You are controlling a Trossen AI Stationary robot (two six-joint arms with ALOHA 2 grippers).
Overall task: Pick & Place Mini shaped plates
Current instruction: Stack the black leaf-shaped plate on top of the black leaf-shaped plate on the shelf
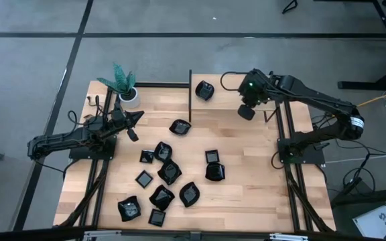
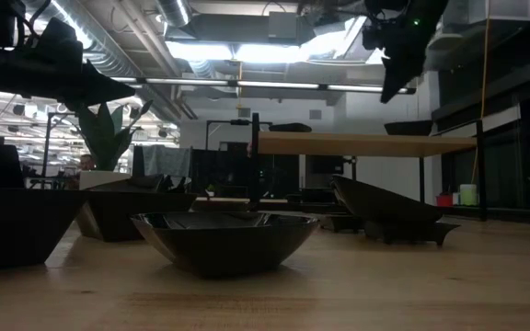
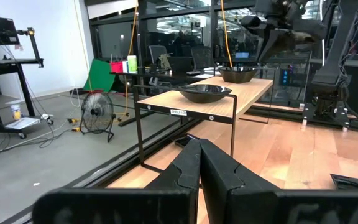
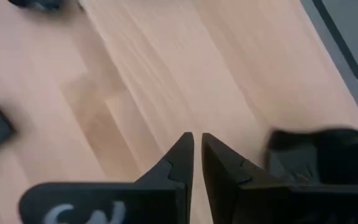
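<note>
Right end effector [image 1: 246, 112] is hanging beside the shelf [image 1: 230, 94], fingers nearly together, gripping nothing; left end effector [image 1: 134, 136] is sitting pinched together near the plant pot [image 1: 130, 98].

1. The bench [image 1: 246, 167] is pale, smooth wood with visible grain.
2. The mini shaped plates [image 1: 169, 172] are glossy black, catching pale reflections.
3. The raised shelf [image 3: 225, 99] has a wood top on a thin black metal frame.

Glossy black rounded dish [image 2: 224, 241] sits nearest on the pale wooden tabletop [image 2: 412, 285]; a raised wooden shelf [image 2: 366, 143] stands far right.
</note>
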